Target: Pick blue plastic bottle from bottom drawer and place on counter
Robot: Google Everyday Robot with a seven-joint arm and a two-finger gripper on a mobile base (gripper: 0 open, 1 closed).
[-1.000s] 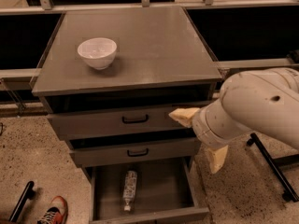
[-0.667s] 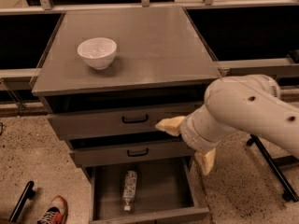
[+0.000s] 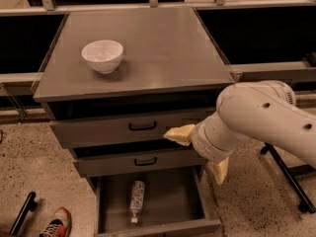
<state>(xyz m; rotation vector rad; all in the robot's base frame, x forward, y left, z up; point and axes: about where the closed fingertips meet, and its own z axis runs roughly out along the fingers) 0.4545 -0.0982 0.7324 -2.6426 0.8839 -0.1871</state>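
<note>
The blue plastic bottle lies lengthwise, cap toward the front, on the left of the floor of the pulled-out bottom drawer. Above the two upper drawers sits the flat grey counter. My gripper hangs in front of the cabinet's right side, level with the top drawer, above and to the right of the bottle. It is open: one pale finger points left and the other points down, with nothing held.
A white bowl stands on the counter's left half. The top drawer and middle drawer with black handles sit slightly out. A red shoe and a black bar are on the floor at left; a black stand leg is at right.
The arm has swung left across the cabinet front and slightly lower, bringing the gripper closer to the middle drawer. Bottle, bowl and drawers have not moved.
</note>
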